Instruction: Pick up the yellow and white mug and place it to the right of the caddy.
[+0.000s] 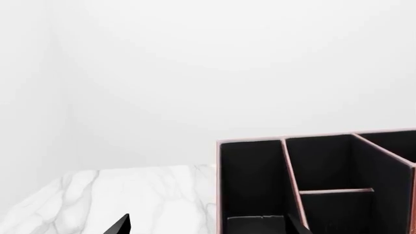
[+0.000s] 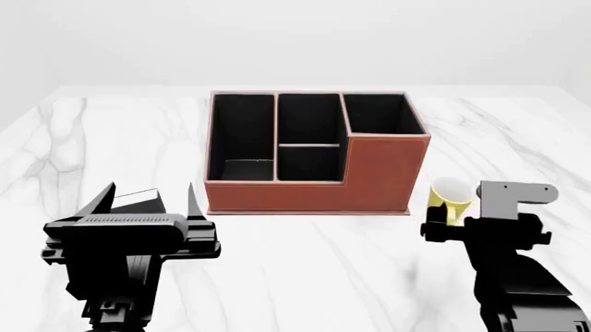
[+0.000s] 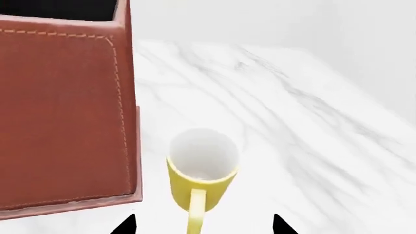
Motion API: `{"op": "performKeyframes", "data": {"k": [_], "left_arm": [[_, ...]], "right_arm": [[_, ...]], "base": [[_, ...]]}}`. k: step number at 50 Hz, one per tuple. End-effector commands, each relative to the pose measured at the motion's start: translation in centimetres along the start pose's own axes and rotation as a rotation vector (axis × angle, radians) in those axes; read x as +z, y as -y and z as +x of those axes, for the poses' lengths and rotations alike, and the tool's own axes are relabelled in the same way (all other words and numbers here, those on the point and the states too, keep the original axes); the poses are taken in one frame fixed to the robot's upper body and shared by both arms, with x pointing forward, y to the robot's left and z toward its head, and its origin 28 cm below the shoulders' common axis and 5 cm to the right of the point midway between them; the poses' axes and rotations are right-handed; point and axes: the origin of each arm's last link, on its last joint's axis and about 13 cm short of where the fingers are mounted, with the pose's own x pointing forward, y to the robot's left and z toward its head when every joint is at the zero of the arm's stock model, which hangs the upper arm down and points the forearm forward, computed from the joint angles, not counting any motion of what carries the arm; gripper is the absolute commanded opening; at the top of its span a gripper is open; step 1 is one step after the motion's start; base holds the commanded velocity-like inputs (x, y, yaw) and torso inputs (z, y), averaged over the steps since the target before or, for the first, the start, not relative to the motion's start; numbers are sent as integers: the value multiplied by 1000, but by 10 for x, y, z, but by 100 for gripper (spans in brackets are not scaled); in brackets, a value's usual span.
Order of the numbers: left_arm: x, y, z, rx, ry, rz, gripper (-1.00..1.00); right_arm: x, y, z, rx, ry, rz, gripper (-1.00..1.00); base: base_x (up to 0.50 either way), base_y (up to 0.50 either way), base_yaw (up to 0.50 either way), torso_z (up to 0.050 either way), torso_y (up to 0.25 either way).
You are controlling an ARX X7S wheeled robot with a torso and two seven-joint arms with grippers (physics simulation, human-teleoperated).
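The right gripper [image 3: 202, 225] is hovering with fingers spread apart. The yellow and white mug [image 3: 200, 168] is standing just beyond them, right of the caddy [image 3: 64, 117].

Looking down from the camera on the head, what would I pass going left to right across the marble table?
Left tool → caddy → yellow and white mug → right arm's tool, which partly overlaps the mug's right side.
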Motion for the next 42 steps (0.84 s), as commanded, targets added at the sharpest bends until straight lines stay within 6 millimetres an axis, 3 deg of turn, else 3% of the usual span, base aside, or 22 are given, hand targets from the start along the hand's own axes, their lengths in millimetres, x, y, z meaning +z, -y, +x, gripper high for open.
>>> {"op": "performKeyframes", "data": {"k": [1,12,28,42], "left_arm": [[1,0,0,1,3,2,100],[6,1,-7,4,19,14,100],[7,1,-16,8,35,23,100],[11,4,-26,7,60,42,100]], "right_arm": [[1,6,-57,34,60,-39,100],[4,18,-105,44,122,-55,100],[-6,23,-157,92,198,-62,100],[-8,24,-173,83,257,-63,100]], "base": [[0,0,0,0,0],[0,0,0,0,0],[0,0,0,0,0],[0,0,0,0,0]]}}
